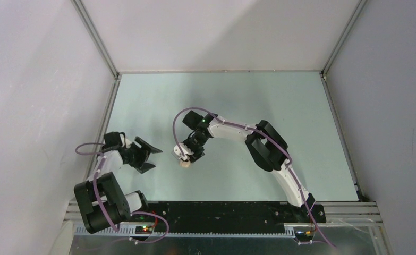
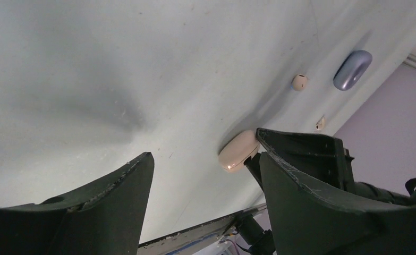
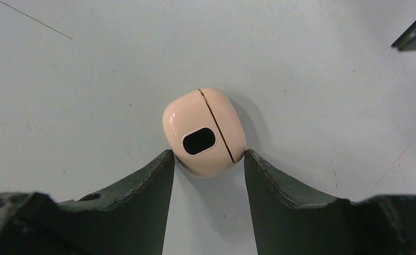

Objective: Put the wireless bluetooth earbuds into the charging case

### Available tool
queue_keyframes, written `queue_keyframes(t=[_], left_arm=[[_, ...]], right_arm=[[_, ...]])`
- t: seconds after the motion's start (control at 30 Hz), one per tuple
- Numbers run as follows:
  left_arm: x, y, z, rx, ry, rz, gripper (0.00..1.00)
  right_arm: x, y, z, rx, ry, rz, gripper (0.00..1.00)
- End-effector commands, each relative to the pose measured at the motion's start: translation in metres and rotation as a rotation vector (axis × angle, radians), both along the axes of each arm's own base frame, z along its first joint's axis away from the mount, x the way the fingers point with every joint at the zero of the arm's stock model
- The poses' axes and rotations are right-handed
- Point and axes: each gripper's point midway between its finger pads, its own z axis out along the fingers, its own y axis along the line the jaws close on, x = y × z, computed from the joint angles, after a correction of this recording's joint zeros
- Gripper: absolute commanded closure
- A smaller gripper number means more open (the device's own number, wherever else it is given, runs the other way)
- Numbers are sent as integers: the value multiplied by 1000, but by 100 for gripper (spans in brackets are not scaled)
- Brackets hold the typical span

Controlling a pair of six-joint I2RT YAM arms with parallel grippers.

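A closed cream charging case (image 3: 204, 132) with a dark oval port lies on the table, pinched between my right gripper's (image 3: 206, 155) two fingertips. In the top view the right gripper (image 1: 187, 158) is at the table's middle with the case (image 1: 185, 163) at its tips. My left gripper (image 1: 146, 154) is open and empty, left of the case. In the left wrist view the case (image 2: 237, 151) lies beyond the open left gripper (image 2: 204, 143). Two cream earbuds (image 2: 299, 82) (image 2: 320, 123) and a closed lilac case (image 2: 353, 69) lie farther off. The lilac earbuds are out of view.
The table is pale green with white walls on three sides. My right arm (image 1: 264, 146) arches over the middle right of the table and hides what lies beneath it. The left finger's tip (image 3: 414, 34) shows in the right wrist view's upper right corner.
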Motion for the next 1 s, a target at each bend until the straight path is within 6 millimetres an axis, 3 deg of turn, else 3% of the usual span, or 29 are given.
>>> queue_keyframes(t=[0.0,0.3,0.53,0.7,0.8,0.9,0.97], left_arm=[[7,4,-3,-2,3,37,23],[5,3,-4,6,-4,22,22],[9,4,-2,12,-23,25,22],[10,4,0,15,-35,21,22],[13,5,0,11,-37,24,22],[22,5,4,20,-60,15,21],[33,-6,13,38,-120,-61,20]], right_arm=[[-14,15,8,61,6,85,45],[-9,29,5,88,-32,93,43],[-16,18,-3,29,-44,137,44],[-18,5,-10,-47,-46,133,51],[-18,4,-3,-49,-5,90,53],[-9,13,19,-13,49,-17,54],[1,17,39,2,94,-113,58]])
